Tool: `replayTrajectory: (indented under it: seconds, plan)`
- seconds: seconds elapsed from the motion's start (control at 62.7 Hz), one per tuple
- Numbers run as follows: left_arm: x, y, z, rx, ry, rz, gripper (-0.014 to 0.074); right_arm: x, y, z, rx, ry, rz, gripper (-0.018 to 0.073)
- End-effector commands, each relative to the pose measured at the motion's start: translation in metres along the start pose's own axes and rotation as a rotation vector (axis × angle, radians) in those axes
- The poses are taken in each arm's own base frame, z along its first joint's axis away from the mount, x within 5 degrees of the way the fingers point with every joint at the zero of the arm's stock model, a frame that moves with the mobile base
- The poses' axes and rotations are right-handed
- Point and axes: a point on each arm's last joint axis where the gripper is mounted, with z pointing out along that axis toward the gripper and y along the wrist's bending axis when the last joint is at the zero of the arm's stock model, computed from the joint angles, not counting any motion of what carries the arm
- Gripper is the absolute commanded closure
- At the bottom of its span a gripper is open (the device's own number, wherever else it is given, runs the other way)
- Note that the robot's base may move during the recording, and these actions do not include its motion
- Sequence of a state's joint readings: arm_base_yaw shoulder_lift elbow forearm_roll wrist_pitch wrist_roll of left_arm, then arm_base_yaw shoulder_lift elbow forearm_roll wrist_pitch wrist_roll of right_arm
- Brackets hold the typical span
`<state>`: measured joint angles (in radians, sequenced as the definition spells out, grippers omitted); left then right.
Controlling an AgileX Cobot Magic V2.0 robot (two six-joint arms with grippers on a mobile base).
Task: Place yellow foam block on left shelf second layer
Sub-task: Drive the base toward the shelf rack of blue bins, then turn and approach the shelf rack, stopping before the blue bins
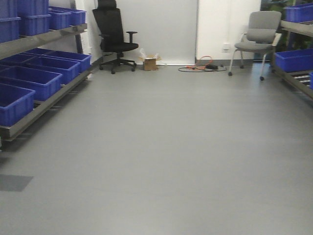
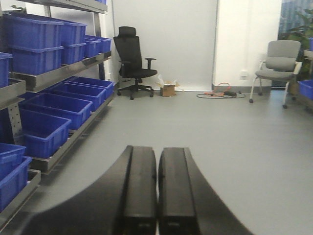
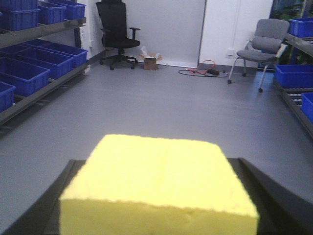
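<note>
Presently the right pincer [image 3: 157,161] clamps the yellow foam block [image 3: 156,193], the left pincer [image 2: 157,159] closed and empty.

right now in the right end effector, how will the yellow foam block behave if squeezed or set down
The yellow foam block, held in the right end effector, has a matte surface and ragged front edge, so it probably compresses easily and is light for its size. Its broad flat top suggests it should sit without rolling.
</note>
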<state>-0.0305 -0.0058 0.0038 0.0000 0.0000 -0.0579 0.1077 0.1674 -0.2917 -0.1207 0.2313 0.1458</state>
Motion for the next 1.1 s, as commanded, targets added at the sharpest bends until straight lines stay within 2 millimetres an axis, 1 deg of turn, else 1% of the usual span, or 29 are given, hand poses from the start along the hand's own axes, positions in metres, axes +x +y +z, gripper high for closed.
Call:
replayTrajectory:
  seconds: [0.0,1.084]
  plan:
    - [0.0012,0.0002,-0.0011,0.002,-0.070,-0.009,0.0472,-0.0171,0.0009,-0.0014,-0.004,-0.108,-0.017,0.0063]
    - [0.0012,0.0002,-0.0011,0.002,-0.070,-0.009,0.0472,-0.0171,0.0009,-0.0014,-0.004,-0.108,-0.017,0.0063]
